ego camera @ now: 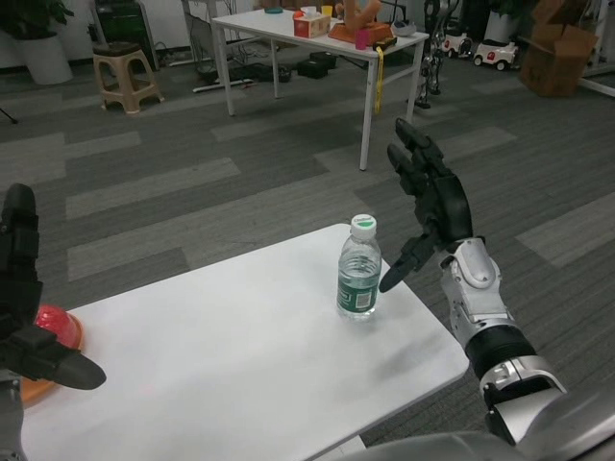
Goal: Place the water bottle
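Note:
A clear water bottle [359,270] with a white cap and green label stands upright on the white table [240,346], near its far right edge. My right hand [428,204] is raised just to the right of the bottle, fingers spread, its thumb tip close to the bottle's side without clearly touching. Nothing is in that hand. My left hand [24,298] hovers at the far left of the picture, fingers apart and holding nothing.
A red and orange object [53,336] lies at the table's left edge, partly behind my left hand. Beyond the table is grey carpet, a second white table [317,38] with clutter, a stool [127,72] and cardboard boxes [562,48].

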You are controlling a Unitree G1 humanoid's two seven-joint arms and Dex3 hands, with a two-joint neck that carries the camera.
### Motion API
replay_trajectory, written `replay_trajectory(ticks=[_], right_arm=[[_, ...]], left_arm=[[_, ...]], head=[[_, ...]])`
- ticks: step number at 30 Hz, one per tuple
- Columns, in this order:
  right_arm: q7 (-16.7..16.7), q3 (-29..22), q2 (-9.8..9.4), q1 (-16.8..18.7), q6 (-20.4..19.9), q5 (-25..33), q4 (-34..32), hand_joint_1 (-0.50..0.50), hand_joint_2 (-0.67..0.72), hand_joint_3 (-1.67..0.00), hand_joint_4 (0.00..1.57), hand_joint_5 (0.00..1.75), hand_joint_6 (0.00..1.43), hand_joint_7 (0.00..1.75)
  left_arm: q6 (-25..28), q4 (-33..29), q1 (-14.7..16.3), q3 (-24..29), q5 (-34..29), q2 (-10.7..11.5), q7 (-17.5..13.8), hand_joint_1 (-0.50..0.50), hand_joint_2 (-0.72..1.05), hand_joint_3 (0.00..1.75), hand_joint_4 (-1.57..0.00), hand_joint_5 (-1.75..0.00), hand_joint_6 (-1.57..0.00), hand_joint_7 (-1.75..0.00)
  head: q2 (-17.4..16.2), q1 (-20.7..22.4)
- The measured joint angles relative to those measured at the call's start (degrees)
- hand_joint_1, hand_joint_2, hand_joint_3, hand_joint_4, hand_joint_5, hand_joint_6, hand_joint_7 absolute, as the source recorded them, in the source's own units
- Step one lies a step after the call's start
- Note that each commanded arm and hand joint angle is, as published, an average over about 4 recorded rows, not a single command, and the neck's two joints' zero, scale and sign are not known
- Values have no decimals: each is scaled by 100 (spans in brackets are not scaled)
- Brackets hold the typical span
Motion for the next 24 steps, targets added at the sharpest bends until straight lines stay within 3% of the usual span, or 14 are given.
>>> replay_trajectory(ticks=[7, 24], right_arm=[[-2, -193, 8, 272, -1, 20, -887, -50, 66, -8, 0, 0, 0, 14], [-37, -341, -2, 507, 2, 69, -1892, -50, 66, -8, 0, 0, 0, 16]], left_arm=[[-28, 0, 2, 67, 0, -2, 0, -43, -55, 9, 0, -10, 0, 0], [-38, 1, -76, 104, 1, 0, 1, -43, -55, 9, 0, -10, 0, 0]], head=[[119, 30], [563, 85]])
